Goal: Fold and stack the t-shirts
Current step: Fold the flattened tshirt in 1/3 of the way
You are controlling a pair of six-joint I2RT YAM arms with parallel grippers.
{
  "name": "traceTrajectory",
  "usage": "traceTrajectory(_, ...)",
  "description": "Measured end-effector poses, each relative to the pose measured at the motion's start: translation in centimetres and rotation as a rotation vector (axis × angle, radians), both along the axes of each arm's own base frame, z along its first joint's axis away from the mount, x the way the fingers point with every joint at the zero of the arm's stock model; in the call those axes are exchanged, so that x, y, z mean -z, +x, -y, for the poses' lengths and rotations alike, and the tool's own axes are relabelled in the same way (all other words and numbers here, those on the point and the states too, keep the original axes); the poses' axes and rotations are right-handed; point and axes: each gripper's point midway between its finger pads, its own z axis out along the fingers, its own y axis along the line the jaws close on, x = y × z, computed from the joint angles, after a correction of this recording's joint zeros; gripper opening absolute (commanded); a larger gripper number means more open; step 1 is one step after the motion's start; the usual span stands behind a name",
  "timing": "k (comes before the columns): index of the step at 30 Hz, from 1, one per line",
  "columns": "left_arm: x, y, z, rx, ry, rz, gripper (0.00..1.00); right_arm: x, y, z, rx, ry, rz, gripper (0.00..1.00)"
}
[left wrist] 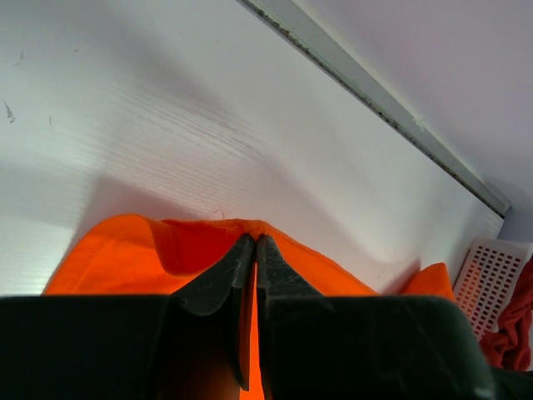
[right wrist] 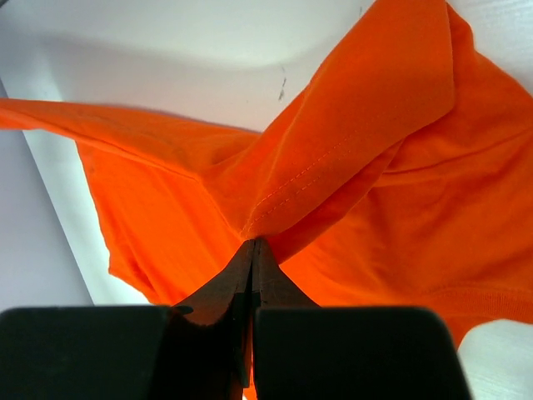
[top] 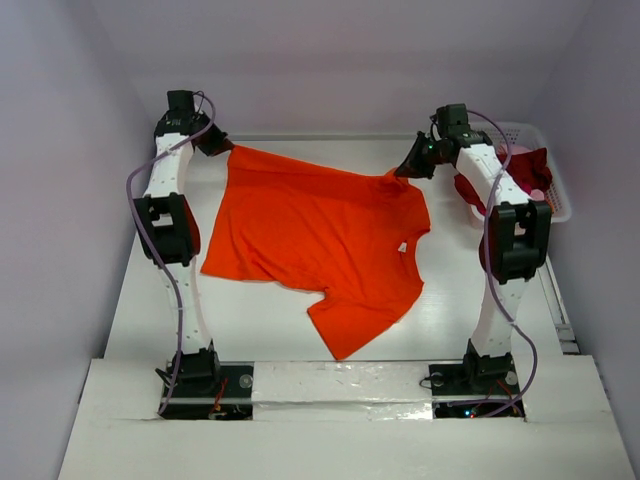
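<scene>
1. Our left gripper [top: 222,146] clamps one corner of the orange t-shirt [top: 320,235]; our right gripper [top: 408,170] clamps the other.
2. The cloth trails back behind both, its held edge stretched between them; neither arm is nearer.

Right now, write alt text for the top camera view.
The left pincer and right pincer each pinch the far edge of an orange t-shirt spread on a white table. A white basket holding red cloth sits at far right.
</scene>
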Motion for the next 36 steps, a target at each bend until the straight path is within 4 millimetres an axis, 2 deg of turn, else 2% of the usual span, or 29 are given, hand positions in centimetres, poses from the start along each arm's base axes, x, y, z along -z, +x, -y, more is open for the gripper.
traceTrajectory(7, -3.0, -0.8, 0.0, -0.002, 0.005, 0.033, 0.0, -1.0, -1.3, -0.1, -0.007, 0.009, 0.008, 0.0)
traceTrajectory(12, -3.7, -1.1, 0.0, -0.002, 0.007, 0.039, 0.0, -1.4, -2.0, -1.2, -0.033, 0.019, 0.012, 0.0)
traceTrajectory(20, -2.7, -1.9, 0.0, -0.004, 0.013, 0.001, 0.0, -1.1, -3.0, -2.9, -0.072, 0.045, -0.014, 0.0)
traceTrajectory(30, 2.0, -4.5, -0.3, -0.005, 0.055, -0.11, 0.0, 2.7, -5.0, -2.5, -0.058, 0.017, -0.114, 0.0)
traceTrajectory(33, 2.5, -5.0, -0.4, -0.01, 0.062, -0.124, 0.0, 3.2, -5.2, -2.4, -0.056, 0.013, -0.126, 0.0)
traceTrajectory(36, 1.6, -5.2, -0.4, -0.012, 0.064, -0.108, 0.0, 3.2, -5.3, -2.3, -0.053, 0.008, -0.122, 0.0)
